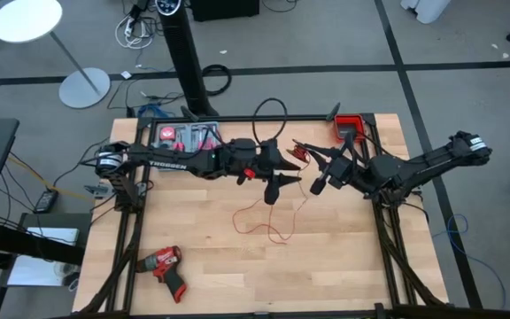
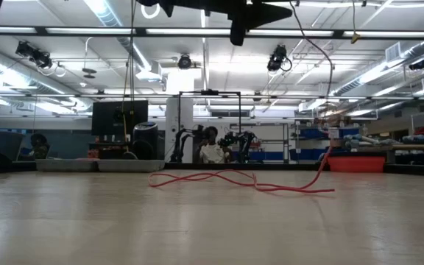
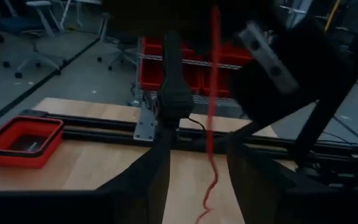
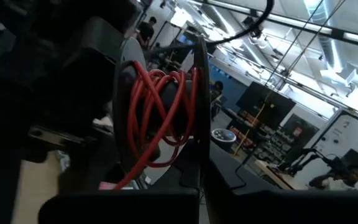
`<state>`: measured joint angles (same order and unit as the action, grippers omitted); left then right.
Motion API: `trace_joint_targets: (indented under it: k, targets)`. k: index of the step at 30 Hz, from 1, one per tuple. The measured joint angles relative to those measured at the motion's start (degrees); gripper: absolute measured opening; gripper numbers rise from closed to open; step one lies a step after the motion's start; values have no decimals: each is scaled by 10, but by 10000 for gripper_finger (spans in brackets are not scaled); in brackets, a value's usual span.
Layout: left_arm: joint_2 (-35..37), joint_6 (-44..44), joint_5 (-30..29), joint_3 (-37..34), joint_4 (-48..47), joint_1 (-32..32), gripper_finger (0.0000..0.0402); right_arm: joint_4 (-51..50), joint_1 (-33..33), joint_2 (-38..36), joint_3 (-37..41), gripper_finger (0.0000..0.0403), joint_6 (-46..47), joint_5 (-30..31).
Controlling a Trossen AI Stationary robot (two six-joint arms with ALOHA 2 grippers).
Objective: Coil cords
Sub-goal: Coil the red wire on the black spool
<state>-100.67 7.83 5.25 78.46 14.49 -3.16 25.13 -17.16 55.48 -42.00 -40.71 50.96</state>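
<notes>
**Q:** What is closest to you right now?

**A:** My left gripper (image 3: 194,168), raised above the middle of the table (image 1: 326,257). Its two fingers (image 3: 148,180) stand apart, and the red wire (image 3: 213,112) hangs down through the gap between them without being pinched. I cannot tell whether it brushes either finger.

**Q:** And where does that wire go?

**A:** Below me it trails onto the wood and lies in loose loops around the middle of the table. From table height it shows as a slack red line that lifts off the surface at one end. Its upper part runs across to my right gripper (image 1: 319,184), just beside my left one over the table's centre. There several turns of it are wound around a dark spool-like piece (image 4: 160,118), in a tangle of crossing strands.

**Q:** Is the right gripper holding anything?

**A:** Its fingers are together. What exactly they press on I cannot tell.

**Q:** What about the other cord?

**A:** The black cable (image 1: 273,111) arcs in a loop over the far edge of the table, beyond my left gripper.

**Q:** Anything else on the table?

**A:** A red drill (image 1: 164,263) lies near the front left corner, well apart from the wire. A red bin (image 1: 349,125) sits at the far right edge.
</notes>
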Motion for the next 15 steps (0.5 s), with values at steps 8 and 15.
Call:
trace_joint_targets:
  k: [8, 15]
  targets:
    - [-8, 0, -14, 0, 2, -1, 163, 10, 16, 17, 0, 0, 2, -17]
    - [-12, -29, -26, 0, -22, -1, 33, 14, 22, 27, 0, 0, 2, -21]
